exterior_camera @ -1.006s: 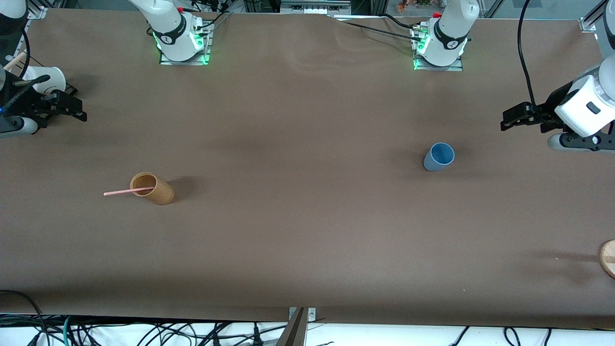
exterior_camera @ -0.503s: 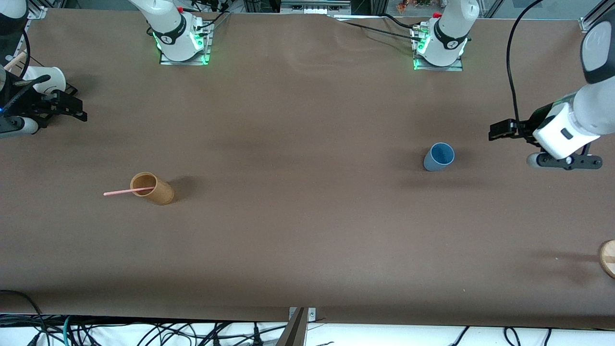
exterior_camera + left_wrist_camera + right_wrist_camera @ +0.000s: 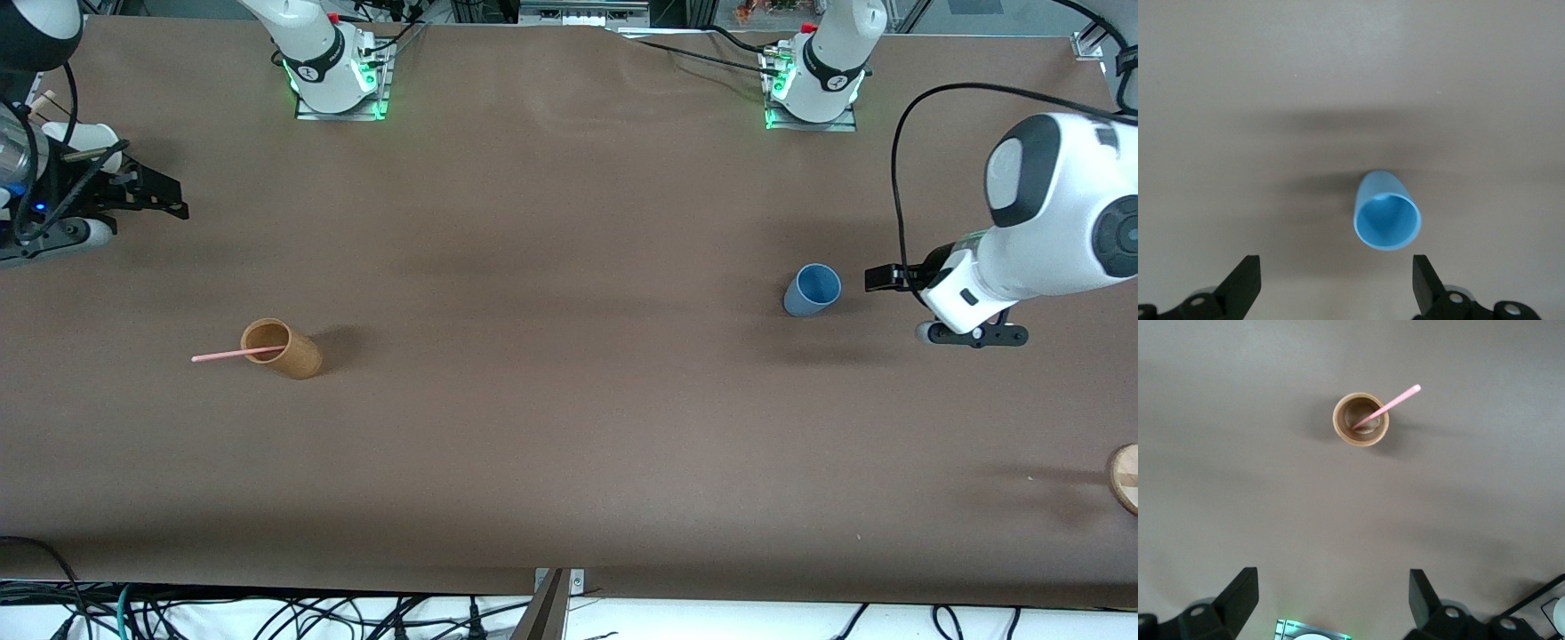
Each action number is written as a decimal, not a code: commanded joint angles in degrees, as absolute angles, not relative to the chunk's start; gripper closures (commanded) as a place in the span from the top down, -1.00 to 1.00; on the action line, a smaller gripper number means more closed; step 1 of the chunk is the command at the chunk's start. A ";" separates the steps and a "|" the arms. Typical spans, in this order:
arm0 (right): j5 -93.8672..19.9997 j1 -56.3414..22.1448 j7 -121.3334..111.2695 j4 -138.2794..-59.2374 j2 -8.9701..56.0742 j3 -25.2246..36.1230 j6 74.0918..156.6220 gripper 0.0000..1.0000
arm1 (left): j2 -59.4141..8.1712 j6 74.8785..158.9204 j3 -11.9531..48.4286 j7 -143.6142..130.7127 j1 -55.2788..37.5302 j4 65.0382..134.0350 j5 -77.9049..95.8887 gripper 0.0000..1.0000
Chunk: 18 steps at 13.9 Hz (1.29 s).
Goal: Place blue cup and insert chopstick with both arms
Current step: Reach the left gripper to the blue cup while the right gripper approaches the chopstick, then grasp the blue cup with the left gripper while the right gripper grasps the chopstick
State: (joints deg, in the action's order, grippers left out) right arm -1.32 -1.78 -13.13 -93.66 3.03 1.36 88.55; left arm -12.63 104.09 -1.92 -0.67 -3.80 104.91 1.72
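Observation:
The blue cup stands upright on the brown table toward the left arm's end, with nothing in it. My left gripper is open and empty, in the air, still well above the cup's height. In the left wrist view the cup lies just ahead of the open left gripper. The pink chopstick leans in the tan-brown cup toward the right arm's end. My right gripper is open and empty, well away from them. The right wrist view shows the tan cup and the chopstick far ahead of the right gripper.
A white cup stands at the table edge by the right arm's end. A round wooden piece shows at the left arm's end, nearer the front camera. The two arm bases stand farthest from the front camera.
The left arm has come down toward the blue cup's height, but its gripper is still well above it. The right gripper has shifted slightly toward the table's middle. The cups and chopstick have not moved.

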 commanded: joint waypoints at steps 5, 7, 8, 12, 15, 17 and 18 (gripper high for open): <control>-1.94 -1.75 -12.48 -91.32 8.87 1.32 89.98 1.00 | -3.96 123.72 -1.93 0.62 -4.22 127.24 -0.97 1.00; -2.11 -1.76 -9.87 -91.41 9.66 1.23 93.94 1.00 | -3.52 127.69 -1.93 0.70 -4.22 130.77 -0.97 1.00; -2.11 -1.76 -7.06 -91.32 9.93 1.23 94.65 1.00 | -3.43 129.01 -1.93 0.70 -4.22 131.91 -1.05 1.00; -2.20 -1.76 -2.29 -91.49 10.02 1.23 95.36 1.00 | -3.51 136.13 -1.93 0.70 -4.22 136.13 -4.56 1.00; -2.20 -1.58 2.97 -91.84 11.24 1.23 98.52 1.00 | -4.04 137.81 -1.93 0.53 -4.22 136.67 -4.57 1.00; -4.20 -1.84 3.08 -91.76 13.52 1.23 98.70 0.98 | -4.13 138.07 -1.85 0.09 -4.48 136.67 -4.57 1.00; -6.13 -1.67 3.16 -91.93 15.19 1.23 99.05 0.96 | -4.22 138.60 -1.85 -0.17 -4.74 136.84 -4.57 1.00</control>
State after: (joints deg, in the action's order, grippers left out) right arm -3.41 -1.74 2.13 -92.92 11.73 1.31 98.42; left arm -5.61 137.23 -1.74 0.06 -4.04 135.30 -3.27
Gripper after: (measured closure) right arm 0.013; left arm 0.000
